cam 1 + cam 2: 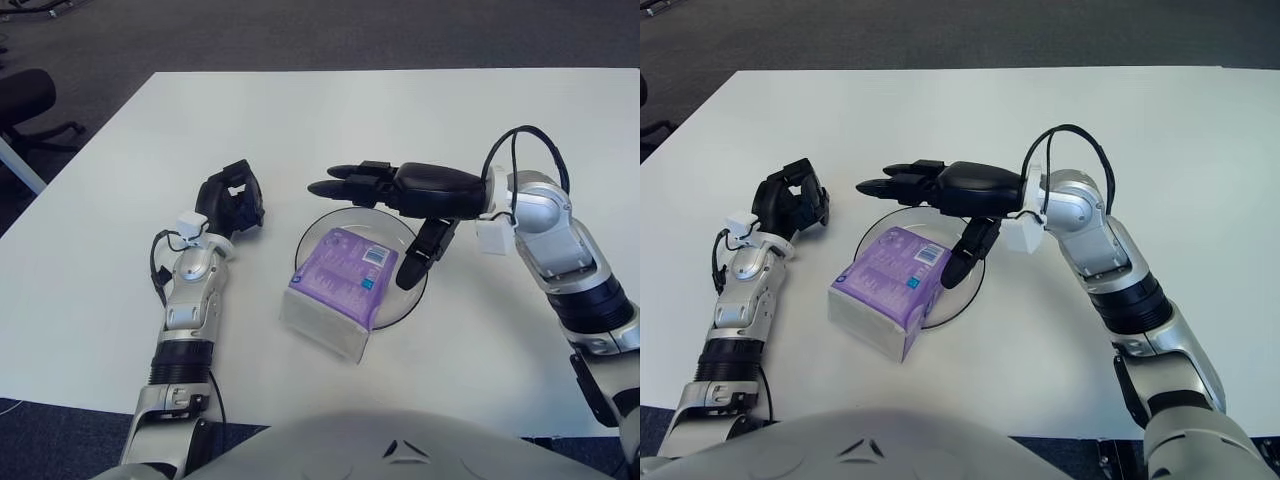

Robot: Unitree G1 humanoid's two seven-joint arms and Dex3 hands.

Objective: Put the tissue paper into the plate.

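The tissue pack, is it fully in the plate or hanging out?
Hanging out: the tissue pack overhangs the plate rim toward the robot.

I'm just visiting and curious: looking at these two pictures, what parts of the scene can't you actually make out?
- Plate: much of it lies under the tissue pack and the right hand in both views.
- Pack's underside: hidden, so how much rests on the plate or the table is unclear.
- Print on the pack's label: too small to read.
- Left hand, left of the plate: its palm faces away.
- Chair: cut off by the left eye view's edge.
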